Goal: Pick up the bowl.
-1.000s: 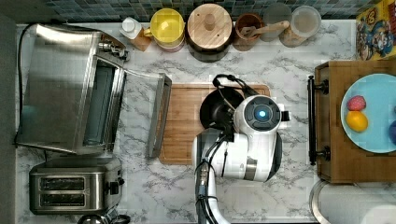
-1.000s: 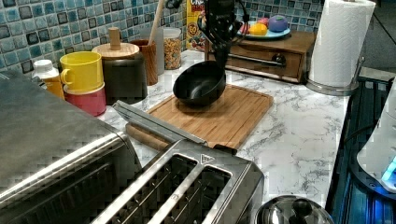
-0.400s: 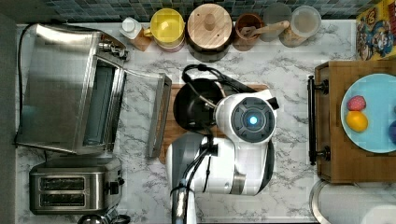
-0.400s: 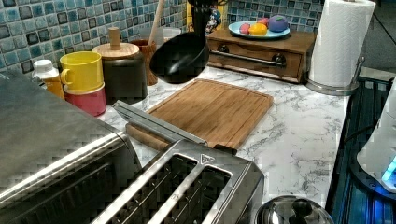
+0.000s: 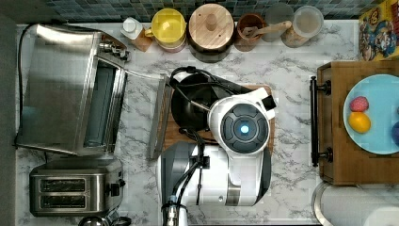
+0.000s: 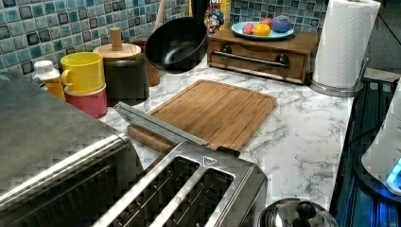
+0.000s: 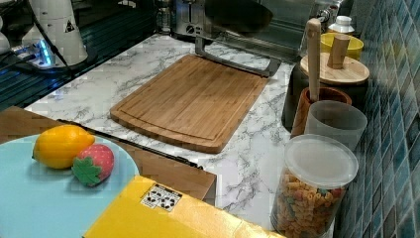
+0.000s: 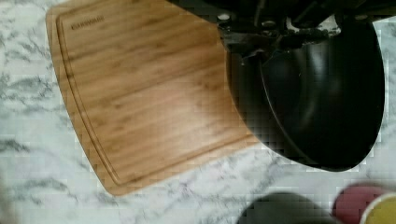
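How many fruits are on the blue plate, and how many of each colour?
On the light-blue round plate:
Red strawberry: 1
Yellow lemon: 1
Purple round fruit: 1
Total: 3

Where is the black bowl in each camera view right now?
Top view: the bowl shows dark at centre, partly under the arm, over the cutting board.
Left view: upper middle, tilted in the air above the board's far end.
Right view: dark shape at the top edge, beyond the board.
Wrist view: large and close, beside the board.
Shared landmark: the cutting board.
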Robot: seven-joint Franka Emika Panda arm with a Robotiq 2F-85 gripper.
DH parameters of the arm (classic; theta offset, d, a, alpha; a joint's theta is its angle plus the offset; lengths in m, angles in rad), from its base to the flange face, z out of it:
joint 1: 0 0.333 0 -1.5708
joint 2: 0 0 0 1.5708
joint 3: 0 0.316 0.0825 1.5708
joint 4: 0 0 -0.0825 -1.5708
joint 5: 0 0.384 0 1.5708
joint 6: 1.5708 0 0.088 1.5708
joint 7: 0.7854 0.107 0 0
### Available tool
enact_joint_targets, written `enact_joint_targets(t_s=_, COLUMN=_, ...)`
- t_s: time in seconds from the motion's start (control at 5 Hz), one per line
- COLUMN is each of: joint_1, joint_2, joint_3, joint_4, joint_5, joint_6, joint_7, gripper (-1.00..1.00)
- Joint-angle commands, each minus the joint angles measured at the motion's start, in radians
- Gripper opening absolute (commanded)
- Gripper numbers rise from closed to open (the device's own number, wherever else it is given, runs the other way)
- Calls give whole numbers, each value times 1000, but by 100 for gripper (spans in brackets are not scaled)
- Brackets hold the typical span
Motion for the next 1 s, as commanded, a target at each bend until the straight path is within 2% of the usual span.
enact_joint_targets(t_s=0.2, joint_1=23, joint_2=-85, joint_3=-57, joint_4=-28, joint_5=108, joint_6=68, joint_7=-221, gripper=-100)
enact_joint_targets(t_s=1.0, joint_1=24, joint_2=-85, joint_3=-57, joint_4=-28, joint_5=108, joint_6=68, joint_7=-221, gripper=-100)
